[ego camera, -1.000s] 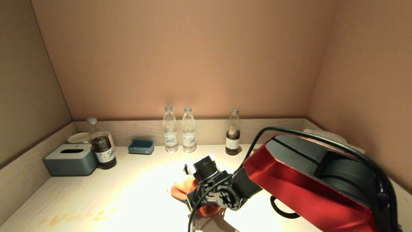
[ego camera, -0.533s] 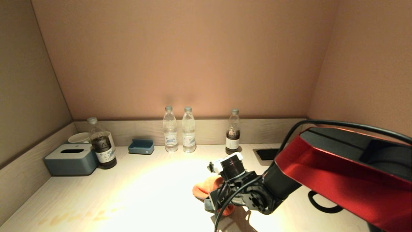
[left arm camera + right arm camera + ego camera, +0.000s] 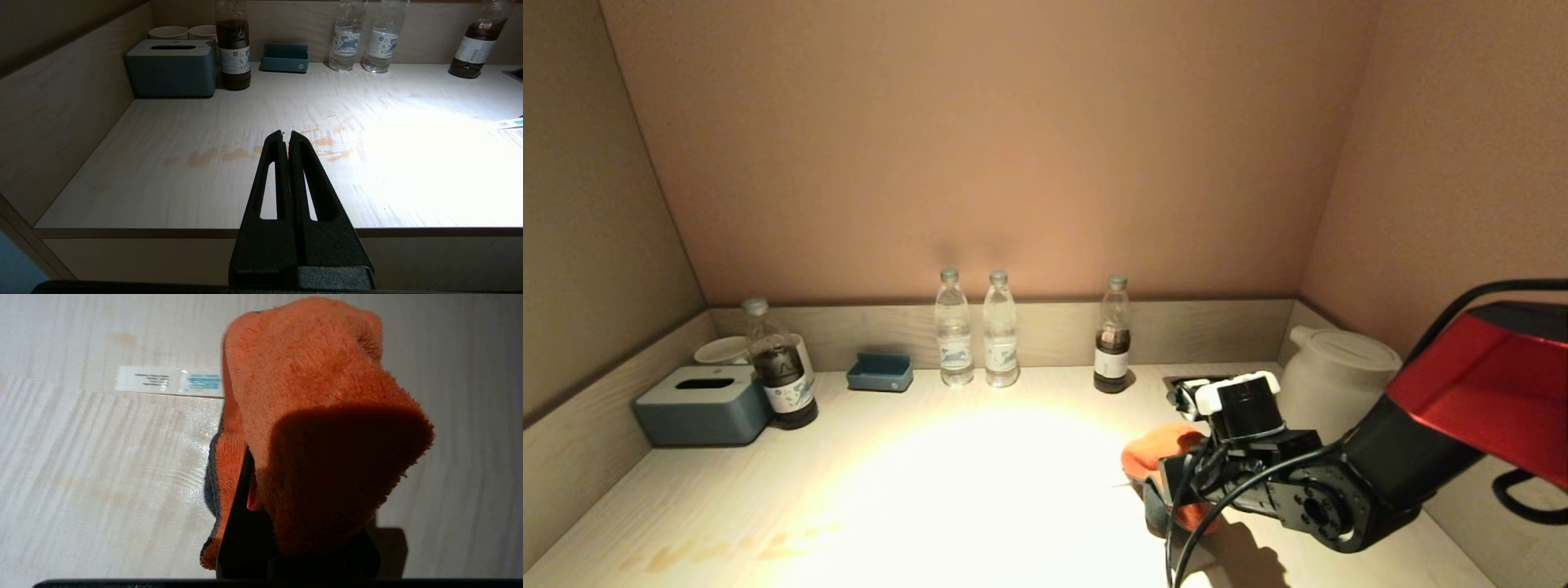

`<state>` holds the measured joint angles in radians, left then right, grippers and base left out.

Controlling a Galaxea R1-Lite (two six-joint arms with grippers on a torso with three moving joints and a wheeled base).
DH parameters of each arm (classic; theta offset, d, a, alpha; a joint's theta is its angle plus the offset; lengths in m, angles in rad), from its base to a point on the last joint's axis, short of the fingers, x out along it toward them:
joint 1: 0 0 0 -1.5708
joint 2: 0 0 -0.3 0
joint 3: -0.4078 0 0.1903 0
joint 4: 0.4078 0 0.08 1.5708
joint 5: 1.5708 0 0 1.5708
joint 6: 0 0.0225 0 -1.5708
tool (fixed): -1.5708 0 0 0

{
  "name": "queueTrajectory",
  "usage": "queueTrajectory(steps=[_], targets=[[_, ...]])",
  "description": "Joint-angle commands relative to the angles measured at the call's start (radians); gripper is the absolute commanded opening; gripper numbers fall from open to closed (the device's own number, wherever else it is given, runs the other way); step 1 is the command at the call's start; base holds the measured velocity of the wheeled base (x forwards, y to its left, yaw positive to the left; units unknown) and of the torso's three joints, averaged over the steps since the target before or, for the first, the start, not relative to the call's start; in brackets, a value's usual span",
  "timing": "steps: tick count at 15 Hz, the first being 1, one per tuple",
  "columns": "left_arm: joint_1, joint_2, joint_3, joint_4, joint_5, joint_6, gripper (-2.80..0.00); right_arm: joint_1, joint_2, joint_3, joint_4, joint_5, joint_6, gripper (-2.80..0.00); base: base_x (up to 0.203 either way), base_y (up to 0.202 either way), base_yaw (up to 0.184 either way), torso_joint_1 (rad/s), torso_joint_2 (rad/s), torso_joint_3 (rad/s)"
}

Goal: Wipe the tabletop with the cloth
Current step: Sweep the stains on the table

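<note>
An orange cloth (image 3: 1156,457) lies bunched on the pale wood tabletop (image 3: 915,490), right of centre. My right gripper (image 3: 1176,490) is shut on the cloth and holds it against the table. In the right wrist view the cloth (image 3: 310,416) drapes over the fingers and hides most of them. A faint orange-brown stain (image 3: 711,551) marks the table's front left; it also shows in the left wrist view (image 3: 229,154). My left gripper (image 3: 286,136) is shut and empty, parked before the table's front edge, out of the head view.
Along the back stand a blue tissue box (image 3: 703,404), a dark-liquid bottle (image 3: 783,376), cups (image 3: 723,349), a small blue tray (image 3: 880,371), two water bottles (image 3: 976,331), another dark bottle (image 3: 1114,336) and a white kettle (image 3: 1331,376). A white label (image 3: 169,381) lies by the cloth.
My right gripper has dragged the orange cloth to the right across the table, from near the centre to the right side. The white kettle has come into view.
</note>
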<state>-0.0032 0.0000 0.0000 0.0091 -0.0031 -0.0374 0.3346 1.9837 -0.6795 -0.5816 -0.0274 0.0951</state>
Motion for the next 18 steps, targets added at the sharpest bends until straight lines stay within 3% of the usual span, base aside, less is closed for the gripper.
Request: queueTrajectory(steps=[1, 3, 6, 9, 18], targets=[[0.000, 0.000, 0.000, 0.000, 0.000, -0.001, -2.80, -0.084, -0.089, 0.056, -0.083, 0.003, 0.000, -2.80, 0.000, 0.000, 0.000, 0.000, 0.00, 0.000], [0.000, 0.000, 0.000, 0.000, 0.000, -0.001, -2.80, -0.197, -0.175, 0.100, -0.120, 0.005, 0.007, -2.80, 0.000, 0.000, 0.000, 0.000, 0.00, 0.000], [0.000, 0.000, 0.000, 0.000, 0.000, -0.001, -2.80, -0.243, -0.192, 0.116, -0.131, -0.007, 0.011, -2.80, 0.000, 0.000, 0.000, 0.000, 0.00, 0.000], [0.000, 0.000, 0.000, 0.000, 0.000, -0.001, -2.80, -0.343, -0.207, 0.140, -0.137, 0.001, -0.002, -2.80, 0.000, 0.000, 0.000, 0.000, 0.00, 0.000], [0.000, 0.000, 0.000, 0.000, 0.000, -0.001, -2.80, -0.379, -0.068, 0.207, -0.170, 0.018, -0.041, -2.80, 0.000, 0.000, 0.000, 0.000, 0.00, 0.000]])
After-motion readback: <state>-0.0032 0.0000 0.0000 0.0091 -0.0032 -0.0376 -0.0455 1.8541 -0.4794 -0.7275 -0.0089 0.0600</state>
